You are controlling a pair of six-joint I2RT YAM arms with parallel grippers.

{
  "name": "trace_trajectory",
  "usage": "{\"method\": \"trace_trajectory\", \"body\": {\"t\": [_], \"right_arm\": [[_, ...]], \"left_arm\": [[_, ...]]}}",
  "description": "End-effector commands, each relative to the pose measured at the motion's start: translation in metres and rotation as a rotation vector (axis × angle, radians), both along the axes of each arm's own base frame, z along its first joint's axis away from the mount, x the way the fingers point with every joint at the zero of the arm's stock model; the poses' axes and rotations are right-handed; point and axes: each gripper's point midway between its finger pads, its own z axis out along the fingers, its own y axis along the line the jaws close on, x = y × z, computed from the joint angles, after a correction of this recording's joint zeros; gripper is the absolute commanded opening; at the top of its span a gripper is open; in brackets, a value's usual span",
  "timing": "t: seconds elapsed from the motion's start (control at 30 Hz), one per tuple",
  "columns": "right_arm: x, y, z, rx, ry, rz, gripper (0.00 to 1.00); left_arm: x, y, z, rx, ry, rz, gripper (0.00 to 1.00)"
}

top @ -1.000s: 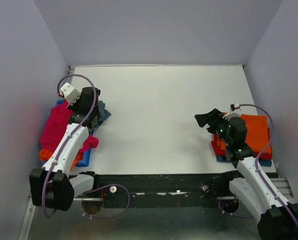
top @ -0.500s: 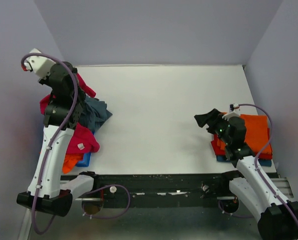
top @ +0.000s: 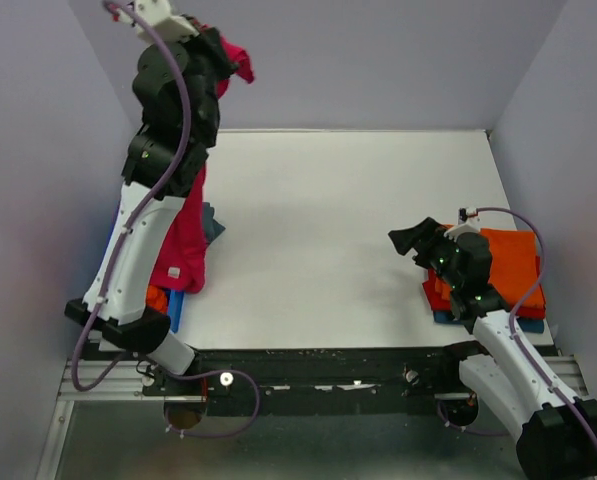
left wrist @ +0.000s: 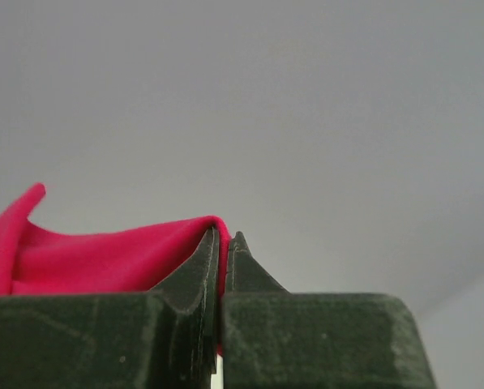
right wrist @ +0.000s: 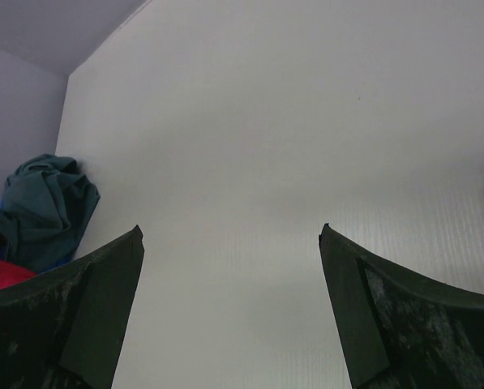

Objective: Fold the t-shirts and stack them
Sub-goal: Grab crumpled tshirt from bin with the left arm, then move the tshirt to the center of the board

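My left gripper point(top: 221, 52) is raised high above the table's left side, shut on a magenta t-shirt point(top: 183, 235) that hangs down along the arm. In the left wrist view the jaws point(left wrist: 223, 239) pinch a fold of the magenta cloth point(left wrist: 87, 259). A teal shirt point(top: 212, 222) and an orange shirt lie crumpled below it in a blue bin. My right gripper point(top: 410, 241) is open and empty, held over the table left of a folded stack of orange, red and blue shirts point(top: 508, 268). The right wrist view shows its gripper point(right wrist: 232, 235) wide apart over bare table.
White table point(top: 328, 220) with grey walls on three sides. The teal shirt also shows far left in the right wrist view point(right wrist: 43, 207). A black rail point(top: 318, 365) runs along the near edge.
My left arm has swung up from the pile, lifting the magenta t-shirt high off the table. The right arm has not moved.
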Motion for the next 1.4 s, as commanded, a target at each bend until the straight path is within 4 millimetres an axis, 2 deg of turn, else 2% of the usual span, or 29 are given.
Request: {"method": "trace_trajectory", "body": {"t": [0.0,0.07,0.13,0.17,0.23,0.33,0.4,0.43,0.53,0.6,0.7,0.8,0.87,0.9,0.93,1.0,1.03,1.1,1.27,1.37], "right_arm": [[0.0,-0.001,-0.002,-0.01,0.001,-0.001,0.97],[0.0,-0.002,-0.001,-0.011,-0.004,-0.004,0.97],[0.0,-0.002,-0.001,-0.014,-0.003,-0.005,0.97],[0.0,-0.002,-0.002,-0.017,-0.001,-0.004,0.97],[0.0,-0.002,-0.003,-0.019,-0.001,-0.001,0.97],[0.0,-0.002,-0.003,-0.021,0.002,-0.001,0.97],[0.001,-0.002,-0.002,-0.022,-0.002,-0.001,0.97],[0.0,-0.001,-0.002,-0.021,-0.001,0.002,0.97],[0.0,-0.001,-0.002,-0.022,-0.002,0.006,0.97],[0.0,-0.002,-0.003,-0.024,0.003,0.001,0.97],[0.0,-0.002,-0.005,-0.023,0.009,-0.002,0.97],[0.001,0.0,-0.007,-0.021,0.017,0.009,0.97],[0.002,0.001,-0.011,-0.02,0.032,0.013,0.97],[0.003,0.003,-0.013,-0.022,0.042,0.022,0.97],[0.004,0.004,-0.015,-0.024,0.055,0.031,0.97],[0.006,0.01,-0.02,-0.035,0.083,0.064,0.95],[0.008,0.012,-0.024,-0.043,0.1,0.071,0.94],[0.012,0.017,-0.032,-0.058,0.147,0.084,0.93],[0.023,0.029,-0.039,-0.087,0.215,0.099,0.9],[0.03,0.028,-0.039,-0.075,0.244,0.057,0.88]], "left_arm": [[-0.018,-0.106,0.061,0.043,-0.18,-0.393,0.0],[-0.027,-0.14,0.075,0.032,-0.236,-0.495,0.0],[-0.036,-0.165,0.085,0.03,-0.293,-0.571,0.0],[-0.039,-0.171,0.088,0.016,-0.314,-0.594,0.0],[-0.041,-0.173,0.094,-0.015,-0.343,-0.608,0.0],[-0.034,-0.159,0.093,-0.02,-0.336,-0.532,0.0],[-0.025,-0.153,0.072,-0.005,-0.277,-0.49,0.0],[-0.021,-0.15,0.055,-0.005,-0.239,-0.473,0.0],[-0.008,-0.134,-0.02,-0.044,-0.095,-0.392,0.0],[-0.006,-0.126,-0.085,-0.064,0.008,-0.352,0.0],[-0.009,-0.116,-0.195,-0.122,0.184,-0.311,0.02],[-0.024,-0.097,-0.291,-0.152,0.339,-0.236,0.12],[-0.036,-0.081,-0.336,-0.147,0.419,-0.18,0.23],[-0.043,-0.074,-0.354,-0.129,0.453,-0.163,0.35],[-0.049,-0.068,-0.366,-0.112,0.481,-0.149,0.42],[-0.06,-0.055,-0.384,-0.075,0.526,-0.115,0.65],[-0.064,-0.049,-0.387,-0.054,0.535,-0.1,0.76],[-0.069,-0.039,-0.388,-0.014,0.549,-0.079,0.88],[-0.062,-0.008,-0.394,0.02,0.635,-0.026,0.91],[-0.057,0.004,-0.41,-0.004,0.666,-0.021,0.91]]}}
